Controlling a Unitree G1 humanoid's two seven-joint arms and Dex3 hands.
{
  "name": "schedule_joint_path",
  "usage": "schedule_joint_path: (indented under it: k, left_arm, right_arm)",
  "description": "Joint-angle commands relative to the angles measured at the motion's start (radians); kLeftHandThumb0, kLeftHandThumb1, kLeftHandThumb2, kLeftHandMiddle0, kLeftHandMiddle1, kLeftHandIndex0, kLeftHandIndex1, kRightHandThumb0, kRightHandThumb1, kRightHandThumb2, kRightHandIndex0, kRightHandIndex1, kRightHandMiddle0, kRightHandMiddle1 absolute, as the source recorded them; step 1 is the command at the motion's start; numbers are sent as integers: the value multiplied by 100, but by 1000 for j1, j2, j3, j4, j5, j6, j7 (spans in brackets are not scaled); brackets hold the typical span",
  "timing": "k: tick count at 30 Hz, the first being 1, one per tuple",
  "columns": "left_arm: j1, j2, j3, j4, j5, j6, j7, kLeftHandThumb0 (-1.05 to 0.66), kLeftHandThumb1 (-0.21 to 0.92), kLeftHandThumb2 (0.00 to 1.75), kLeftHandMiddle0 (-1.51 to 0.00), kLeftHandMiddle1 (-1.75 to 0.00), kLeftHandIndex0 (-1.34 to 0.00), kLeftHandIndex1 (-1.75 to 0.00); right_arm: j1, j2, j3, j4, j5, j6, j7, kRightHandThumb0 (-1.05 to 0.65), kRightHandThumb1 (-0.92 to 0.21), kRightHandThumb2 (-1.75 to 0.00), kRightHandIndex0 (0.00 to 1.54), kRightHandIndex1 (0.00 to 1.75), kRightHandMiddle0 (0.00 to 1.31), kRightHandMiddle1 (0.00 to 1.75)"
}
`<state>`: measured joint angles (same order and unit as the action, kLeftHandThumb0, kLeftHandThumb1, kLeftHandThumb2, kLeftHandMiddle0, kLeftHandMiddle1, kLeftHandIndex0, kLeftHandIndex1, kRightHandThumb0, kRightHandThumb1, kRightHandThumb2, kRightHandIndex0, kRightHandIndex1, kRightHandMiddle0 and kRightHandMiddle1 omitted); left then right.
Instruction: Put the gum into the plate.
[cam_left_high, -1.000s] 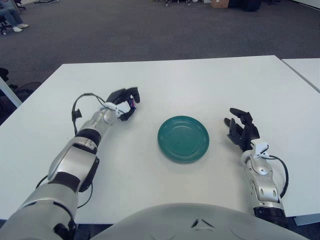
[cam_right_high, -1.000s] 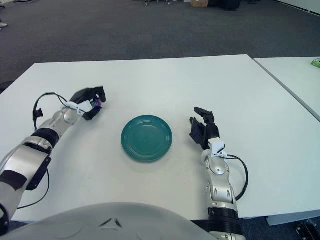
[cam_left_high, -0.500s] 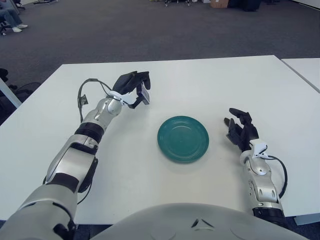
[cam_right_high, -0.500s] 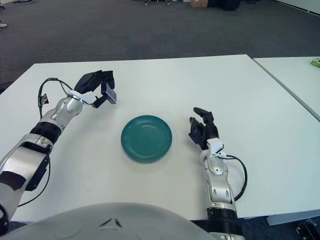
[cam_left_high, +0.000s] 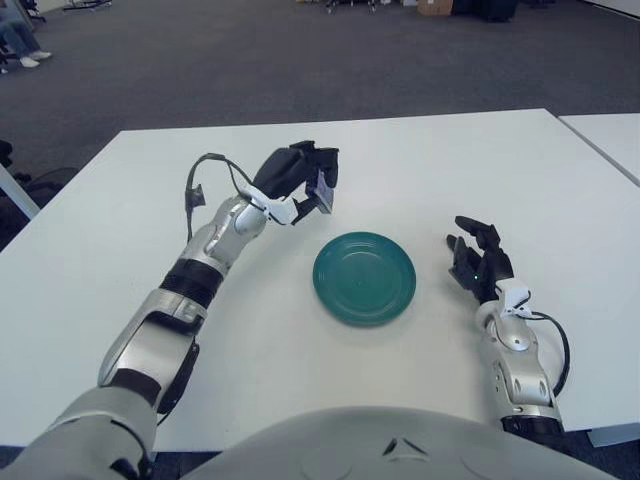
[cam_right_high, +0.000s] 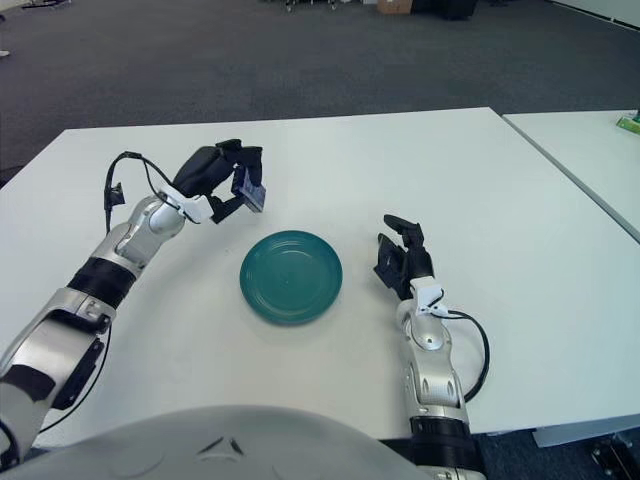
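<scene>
Left hand (cam_left_high: 297, 176), fingers clamped on the gum pack (cam_left_high: 322, 189), has moved closer to the teal plate (cam_left_high: 365, 278); right hand (cam_left_high: 477, 266) rests open.

White table (cam_left_high: 420, 160), grey carpet (cam_left_high: 250, 60), second table (cam_right_high: 590, 150) alongside

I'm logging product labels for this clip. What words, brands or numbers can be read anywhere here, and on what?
None can be read.
The gum pack in the left hand: any print is too small to read.
The plate, table and right hand: no text visible.
</scene>
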<state>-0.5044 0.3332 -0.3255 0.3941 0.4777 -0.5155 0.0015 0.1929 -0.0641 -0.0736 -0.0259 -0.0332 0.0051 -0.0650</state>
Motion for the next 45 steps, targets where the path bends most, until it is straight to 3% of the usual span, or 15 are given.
schedule_joint_path:
  k: [1, 10, 19, 30, 32, 35, 36, 37, 38, 39, 42, 44, 45]
  left_arm:
    - [39, -13, -8, -72, -22, 18, -47, -1, -5, 171, -87, -168, -69, -174]
    - [93, -58, -40, -218, -77, 30, -166, 0, 1, 164, -84, -166, -65, -175]
    - [166, -98, -84, -388, -127, 117, -288, 0, 3, 161, -84, -162, -64, -175]
    - [179, -80, -105, -418, -114, 154, -373, 0, -3, 164, -91, -155, -68, -175]
    - [174, -82, -112, -385, -109, 148, -377, 0, 3, 162, -85, -166, -61, -174]
    - [173, -77, -117, -355, -96, 131, -373, -1, 25, 137, -68, -171, -46, -168]
    - [175, -73, -120, -349, -85, 123, -369, -13, 48, 106, -52, -163, -39, -168]
    - [176, -69, -122, -343, -77, 116, -366, -33, 62, 83, -41, -145, -28, -155]
    - [177, -63, -125, -342, -61, 112, -363, -40, 67, 75, -37, -137, -24, -149]
    - [177, -59, -127, -343, -50, 109, -362, -54, 76, 63, -29, -113, -15, -132]
    - [178, -46, -129, -343, -29, 108, -368, -74, 87, 48, -21, -73, -5, -107]
    - [177, -36, -130, -341, -20, 106, -375, -90, 90, 46, -11, -38, -2, -75]
    - [175, -30, -131, -340, -16, 106, -380, -92, 90, 46, -9, -33, -2, -70]
  right_arm:
    - [29, 17, 15, 30, -9, 57, -3, -70, -92, -88, 54, 3, 4, 91]
    - [28, 28, 27, 29, -17, 54, -20, -68, -92, -88, 53, 2, 3, 91]
    - [31, 32, 36, 39, -32, 36, -29, -66, -92, -89, 51, 1, 1, 91]
    - [36, 36, 41, 33, -32, 37, -35, -63, -92, -91, 39, 0, 0, 84]
    - [37, 37, 38, 29, -26, 42, -33, -63, -92, -90, 37, 0, 0, 83]
    - [37, 37, 36, 26, -20, 47, -29, -63, -92, -90, 37, 0, 0, 83]
    - [37, 37, 34, 26, -17, 48, -27, -62, -92, -90, 37, 0, 0, 82]
    - [37, 36, 33, 26, -15, 49, -26, -62, -92, -90, 37, 0, 0, 82]
    - [34, 34, 29, 31, -11, 46, -22, -62, -92, -90, 37, 0, 0, 81]
    - [33, 32, 26, 35, -9, 44, -20, -61, -92, -89, 39, 1, 0, 81]
    - [30, 31, 24, 41, -10, 40, -18, -61, -92, -89, 41, 3, 0, 81]
    - [27, 31, 24, 45, -12, 38, -18, -60, -92, -89, 43, 3, 0, 80]
    - [26, 30, 23, 48, -14, 37, -19, -60, -92, -89, 43, 4, 0, 80]
